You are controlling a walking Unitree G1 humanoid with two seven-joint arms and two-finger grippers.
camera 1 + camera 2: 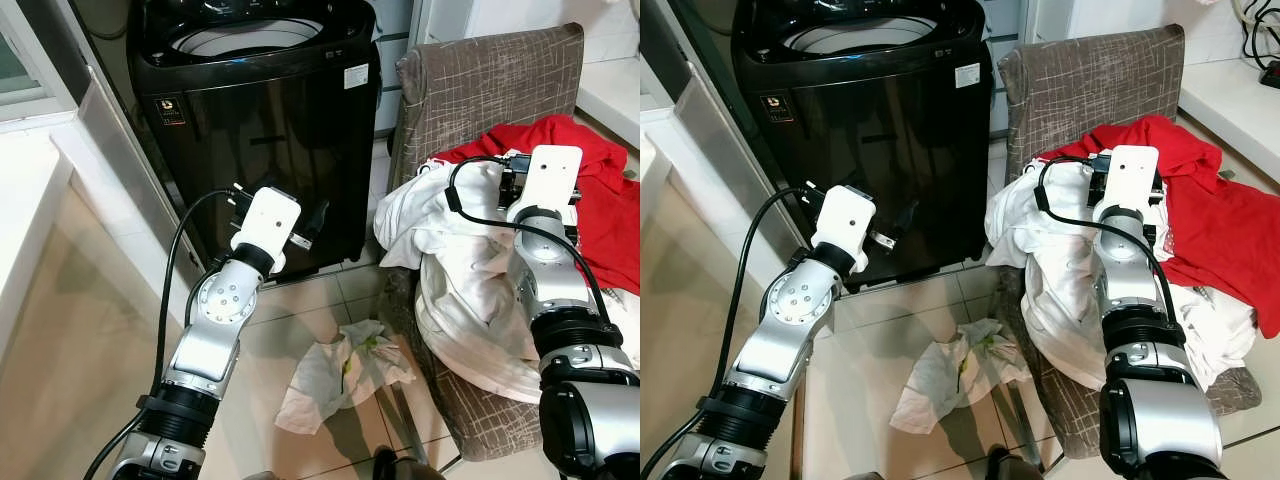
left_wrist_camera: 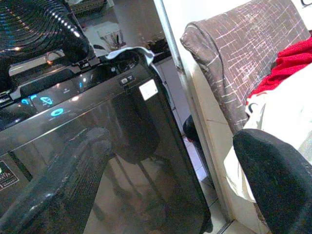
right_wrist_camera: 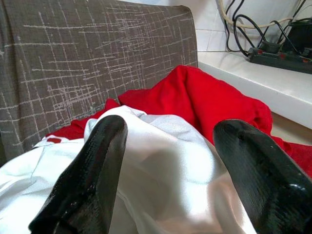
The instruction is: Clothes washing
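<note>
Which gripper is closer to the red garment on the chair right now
Right. The right gripper is open over the white clothes beside the red garment; the left gripper is off by the washing machine, open.

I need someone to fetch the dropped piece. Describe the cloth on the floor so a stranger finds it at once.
Start at the black washing machine beside the grey chair. On the tiled floor in front of them lies a crumpled white cloth. Unlike the white and red clothes piled on the chair, it lies alone, with greenish marks.
</note>
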